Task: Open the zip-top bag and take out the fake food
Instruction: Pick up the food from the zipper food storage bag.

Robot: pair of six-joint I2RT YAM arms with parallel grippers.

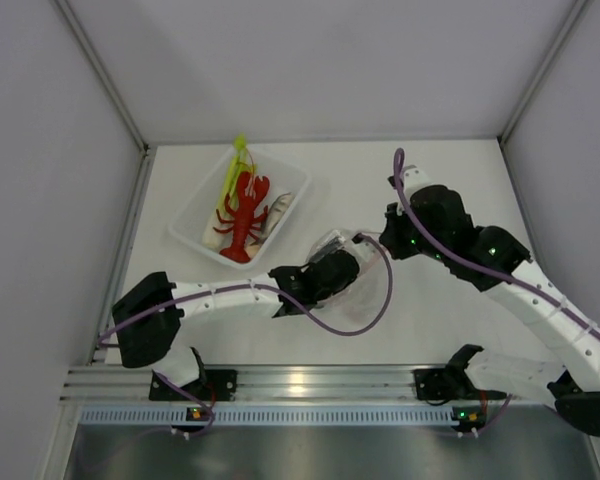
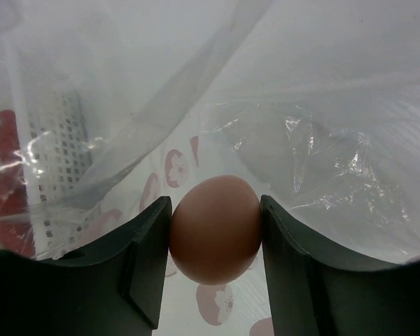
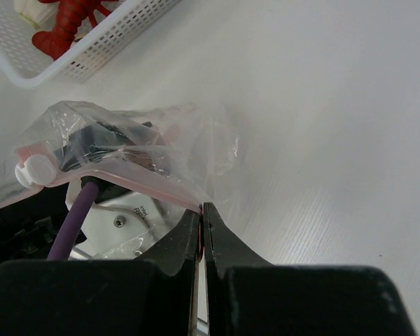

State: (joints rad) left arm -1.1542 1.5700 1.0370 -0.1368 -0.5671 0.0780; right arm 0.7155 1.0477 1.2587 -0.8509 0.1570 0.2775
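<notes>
Inside clear floppy zip-top bag (image 2: pixel 329 133), my left pincer (image 2: pixel 215 210) grips pinkish-beige round piece (image 2: pixel 215 234); right pincer (image 3: pixel 201 215) pinches bag's pink edge (image 3: pixel 143 178).

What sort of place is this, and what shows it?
Probably a robot test cell: white panels enclose the table, two arms mount on a metal rail, toy lobster lies in a tray.

The bag (image 2: pixel 322 154) is thin, clear plastic film, glossy and crinkled, with pale pink dots printed on it. The round piece (image 2: pixel 215 227) is smooth, matt, pinkish-beige plastic. The left gripper (image 2: pixel 215 204) has fingers (image 2: pixel 150 259) of dark, matt plastic. The tray (image 3: pixel 105 42) is white plastic with a grid of small holes. The lobster (image 1: pixel 245 215) is shiny red plastic. The table (image 3: pixel 322 105) is white, matt and finely ribbed. The rail (image 1: pixel 310 380) is bright, shiny metal.
</notes>
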